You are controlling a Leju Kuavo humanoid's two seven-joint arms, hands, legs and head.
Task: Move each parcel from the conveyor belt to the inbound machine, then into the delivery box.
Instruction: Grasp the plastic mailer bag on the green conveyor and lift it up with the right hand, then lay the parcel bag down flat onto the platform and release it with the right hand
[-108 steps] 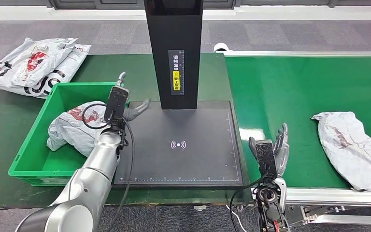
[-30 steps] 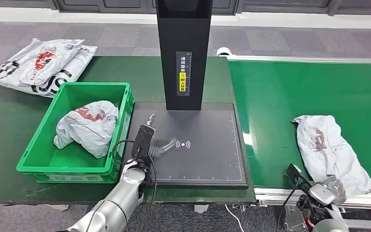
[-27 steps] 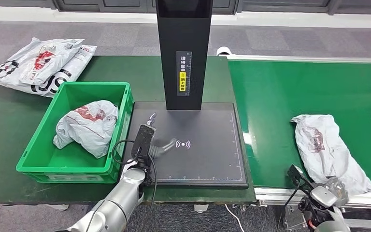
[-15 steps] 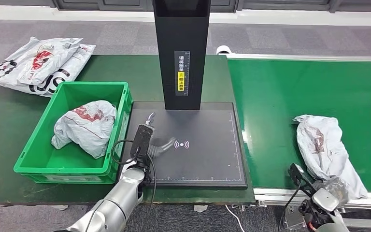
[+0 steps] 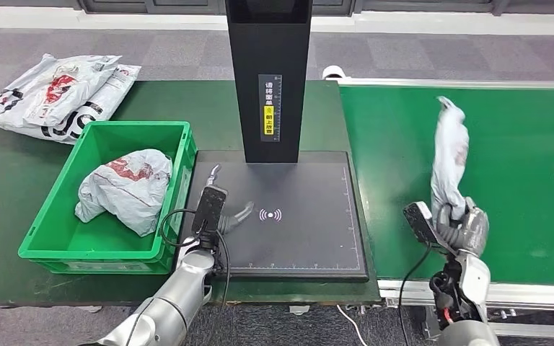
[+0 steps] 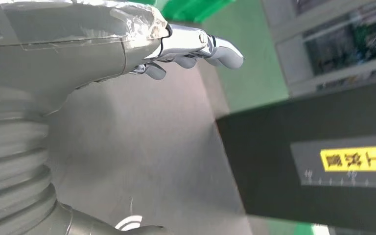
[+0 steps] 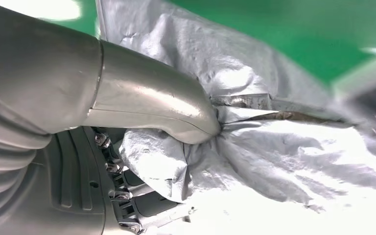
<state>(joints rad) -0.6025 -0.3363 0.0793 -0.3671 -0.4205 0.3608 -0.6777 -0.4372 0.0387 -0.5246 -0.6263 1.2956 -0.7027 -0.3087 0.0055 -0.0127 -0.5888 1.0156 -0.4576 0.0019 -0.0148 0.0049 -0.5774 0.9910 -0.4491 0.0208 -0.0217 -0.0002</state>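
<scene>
From the head view, the right hand (image 5: 464, 229) grips the lower end of a grey parcel (image 5: 449, 155), which stands upright over the conveyor belt (image 5: 526, 144) near its front edge. The left hand (image 5: 232, 217), fingers spread and holding nothing, is over the left part of the inbound machine (image 5: 296, 223) plate, just beside the green delivery box (image 5: 101, 140). A second parcel (image 5: 124, 189) lies in that box. More bags (image 5: 54, 94) lie at the worktop's (image 5: 7, 187) far left corner.

The left wrist view shows the left hand's fingers (image 6: 196, 46) extended above the dark plate.

In the right wrist view, the thumb (image 7: 152, 110) presses into crumpled grey wrapping (image 7: 274, 161).
</scene>
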